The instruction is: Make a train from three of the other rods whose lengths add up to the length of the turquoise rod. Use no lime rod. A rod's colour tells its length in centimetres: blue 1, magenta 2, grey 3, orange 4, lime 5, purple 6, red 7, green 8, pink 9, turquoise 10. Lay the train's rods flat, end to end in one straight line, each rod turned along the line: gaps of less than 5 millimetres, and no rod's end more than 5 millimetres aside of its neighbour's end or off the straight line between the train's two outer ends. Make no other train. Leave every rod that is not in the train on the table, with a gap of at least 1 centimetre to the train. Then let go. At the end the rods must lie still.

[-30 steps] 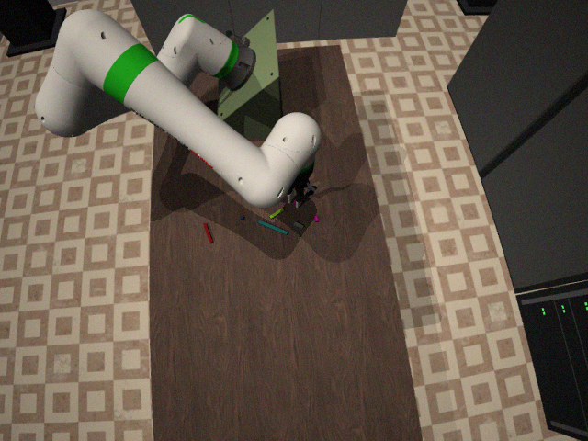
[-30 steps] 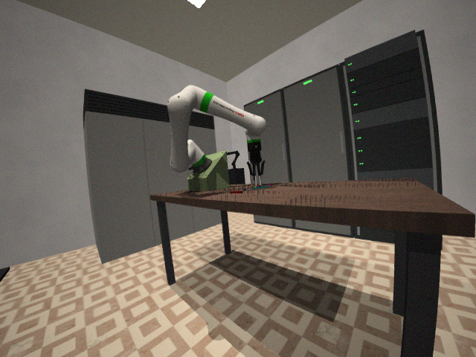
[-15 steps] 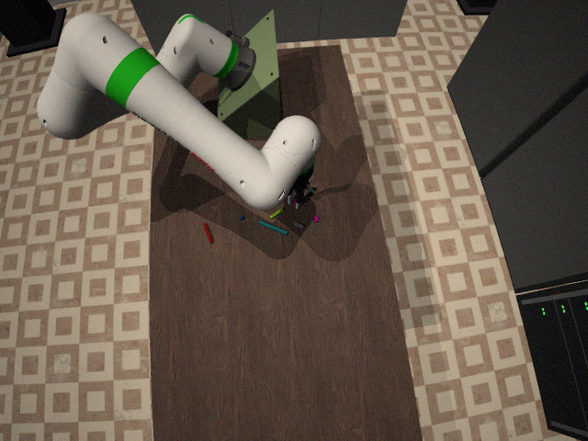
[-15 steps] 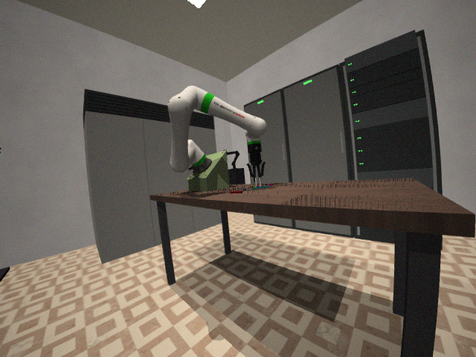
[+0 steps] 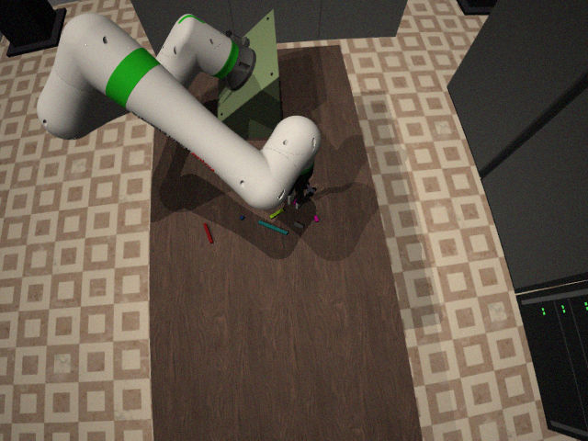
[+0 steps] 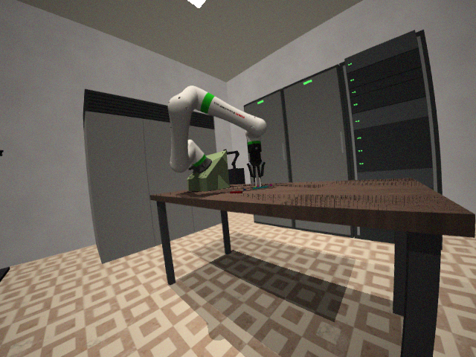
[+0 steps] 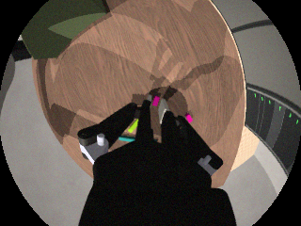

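We see the gripper (image 5: 299, 197) pointing straight down, low over the wooden table (image 5: 285, 356), its tips close above the surface in the exterior view (image 6: 256, 180). The jaws are drawn in to a narrow gap. In the wrist view (image 7: 157, 105) one magenta rod (image 7: 156, 100) shows right at the mouth of that gap, at the tips. From above the same magenta rod (image 5: 294, 203) shows at the fingers, and we cannot tell whether they touch it. A second magenta rod (image 5: 315, 218) lies near the jaws on their other side, a little further from the arm's base, and appears in the wrist view (image 7: 188, 117) just outside one finger. The lime rod (image 5: 277, 213) lies tilted near the jaws, seen past the opposite finger in the wrist view (image 7: 132, 128). Beyond it from the jaws, the turquoise rod (image 5: 273, 227) lies flat and slanted, apart from the lime one. The grey rod (image 5: 298, 224) lies just off the turquoise rod's nearer end, between the jaws and the open table. The blue rod (image 5: 242, 218) sits further out from the jaws, past the lime rod. The red rod (image 5: 208, 232) lies well apart from the jaws, furthest of all.
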{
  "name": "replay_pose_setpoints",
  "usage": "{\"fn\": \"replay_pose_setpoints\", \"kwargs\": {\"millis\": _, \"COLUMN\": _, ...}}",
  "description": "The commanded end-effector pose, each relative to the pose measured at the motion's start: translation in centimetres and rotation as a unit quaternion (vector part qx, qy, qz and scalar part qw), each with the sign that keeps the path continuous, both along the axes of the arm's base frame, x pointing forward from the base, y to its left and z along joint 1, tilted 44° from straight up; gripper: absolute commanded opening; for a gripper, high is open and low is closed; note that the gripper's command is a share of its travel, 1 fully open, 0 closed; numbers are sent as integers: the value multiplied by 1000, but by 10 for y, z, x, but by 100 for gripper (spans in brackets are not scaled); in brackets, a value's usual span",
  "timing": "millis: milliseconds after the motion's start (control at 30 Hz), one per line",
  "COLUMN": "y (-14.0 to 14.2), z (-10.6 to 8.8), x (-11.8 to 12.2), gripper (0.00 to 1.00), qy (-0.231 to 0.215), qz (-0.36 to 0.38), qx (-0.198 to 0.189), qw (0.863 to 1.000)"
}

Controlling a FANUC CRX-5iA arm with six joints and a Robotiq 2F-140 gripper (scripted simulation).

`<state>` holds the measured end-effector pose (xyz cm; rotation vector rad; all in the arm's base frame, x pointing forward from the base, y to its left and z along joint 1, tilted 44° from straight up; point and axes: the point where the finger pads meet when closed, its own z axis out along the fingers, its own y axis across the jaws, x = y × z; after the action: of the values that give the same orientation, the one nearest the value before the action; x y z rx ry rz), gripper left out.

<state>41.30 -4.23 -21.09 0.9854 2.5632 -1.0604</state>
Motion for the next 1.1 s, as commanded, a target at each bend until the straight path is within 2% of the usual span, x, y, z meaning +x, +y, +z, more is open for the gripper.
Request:
{"fn": "replay_pose_setpoints", "kwargs": {"millis": 0, "y": 0, "z": 0, "x": 0, "gripper": 15, "qy": 0, "qz": 0, "qx": 0, "qw": 1000}}
{"fn": "replay_pose_setpoints", "kwargs": {"millis": 667, "y": 0, "z": 0, "x": 0, "gripper": 15, "qy": 0, "qz": 0, "qx": 0, "qw": 1000}}
{"fn": "replay_pose_setpoints", "kwargs": {"millis": 700, "y": 0, "z": 0, "x": 0, "gripper": 3, "qy": 0, "qz": 0, "qx": 0, "qw": 1000}}
{"fn": "replay_pose_setpoints", "kwargs": {"millis": 1067, "y": 0, "z": 0, "x": 0, "gripper": 3, "qy": 0, "qz": 0, "qx": 0, "qw": 1000}}
